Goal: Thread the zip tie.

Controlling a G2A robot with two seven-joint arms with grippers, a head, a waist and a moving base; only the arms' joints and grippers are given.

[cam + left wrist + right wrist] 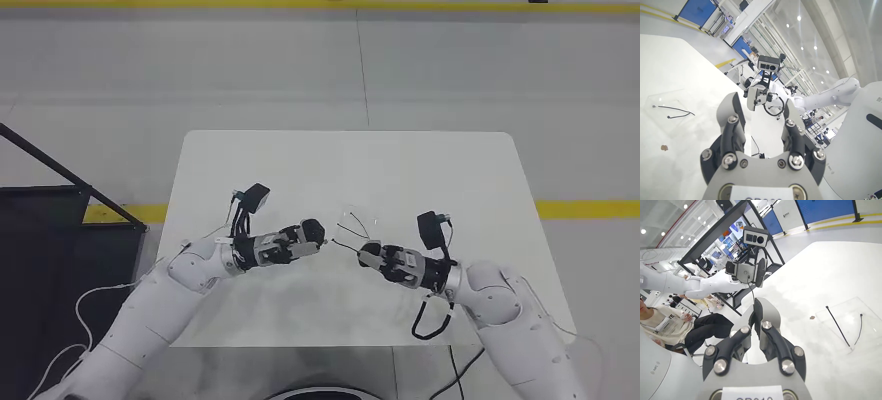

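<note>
At the white table, with a black frame standing off its left edge, my left gripper hangs well above the surface. Its fingers are spread wide and hold nothing.

A single small brown scrap lies on the tabletop between that gripper and the one clear plastic sheet, which lies flat near the table's middle.

Two black zip ties rest on the sheet, both loose and unthreaded. One is a nearly straight zip tie. The other is a curved zip tie. Their thin tails come close together near one corner of the sheet, while their square heads lie apart.

From above, the pair show as thin dark lines in the gap between my two sets of fingertips, reaching slightly past it toward the far side.

To the right, my right gripper points back toward the left one, close to the sheet's near edge. Its fingers are pressed together. I cannot tell whether anything thin is pinched between them.
</note>
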